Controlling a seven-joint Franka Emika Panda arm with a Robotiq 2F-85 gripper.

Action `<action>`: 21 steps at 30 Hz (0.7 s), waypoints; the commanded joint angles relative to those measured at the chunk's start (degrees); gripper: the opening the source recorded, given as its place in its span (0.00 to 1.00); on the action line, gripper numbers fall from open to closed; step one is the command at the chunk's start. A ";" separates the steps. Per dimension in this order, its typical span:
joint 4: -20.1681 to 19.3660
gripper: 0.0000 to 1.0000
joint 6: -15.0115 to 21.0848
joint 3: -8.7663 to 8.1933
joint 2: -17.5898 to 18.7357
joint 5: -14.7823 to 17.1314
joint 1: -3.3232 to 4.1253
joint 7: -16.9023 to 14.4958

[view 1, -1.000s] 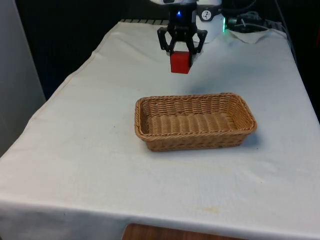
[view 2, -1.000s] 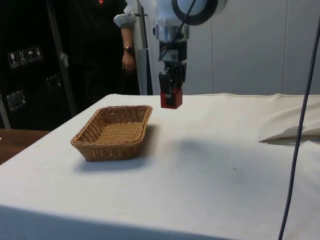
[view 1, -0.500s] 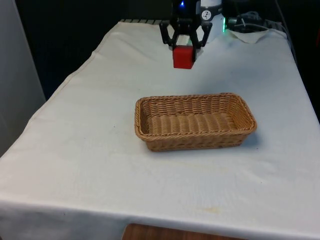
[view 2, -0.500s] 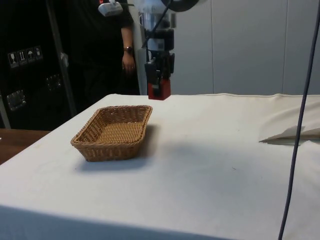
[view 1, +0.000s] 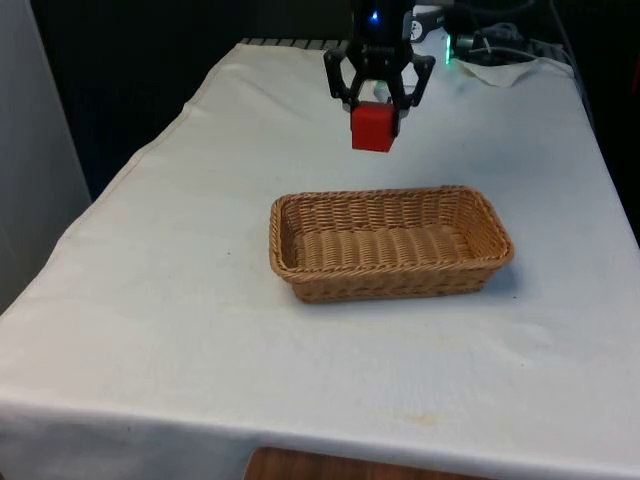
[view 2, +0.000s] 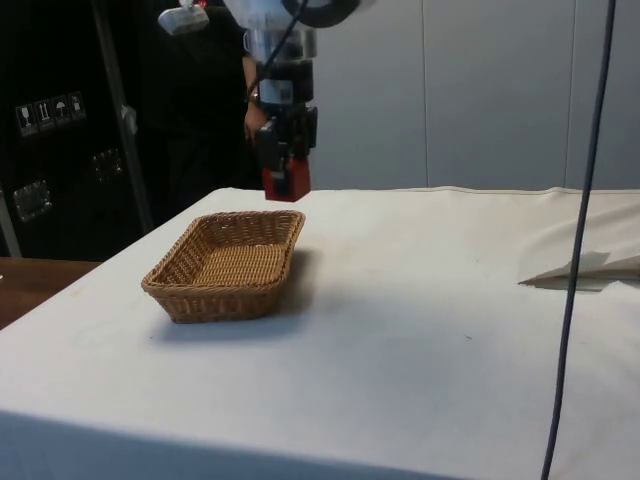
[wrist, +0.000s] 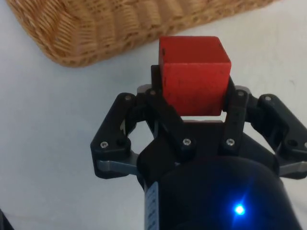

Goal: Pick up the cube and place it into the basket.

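Note:
My gripper (view 1: 374, 110) is shut on a red cube (view 1: 373, 128), held in the air well above the cloth. A woven wicker basket (view 1: 390, 243) lies on the table, nearer the front camera than the cube. From the side, the cube (view 2: 284, 184) hangs just over the far end of the basket (view 2: 228, 265). The wrist view has the cube (wrist: 193, 74) clamped between my fingers (wrist: 160, 103), with the basket's rim (wrist: 110, 28) just beyond it.
A person in dark clothes (view 2: 215, 110) stands behind the table. Crumpled white cloth (view 2: 585, 265) lies at the side view's right. A dark cable (view 2: 575, 260) hangs down in front of the side camera. Cables and gear (view 1: 490, 45) sit at the table's far end.
The arm has carried the cube towards the basket: leftwards in the side view, and nearer and slightly right in the front view. The grip is unchanged.

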 commanded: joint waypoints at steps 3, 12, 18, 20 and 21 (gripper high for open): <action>2.18 0.03 -0.86 0.57 1.55 0.57 0.11 0.40; 8.42 0.03 -1.66 1.55 6.47 1.09 -0.06 0.97; 11.17 0.03 -1.83 1.83 8.77 1.38 0.06 1.03; 11.75 0.03 -1.60 2.06 9.51 1.66 -0.11 0.86; 12.03 0.03 -1.43 2.23 10.08 1.95 -0.17 0.74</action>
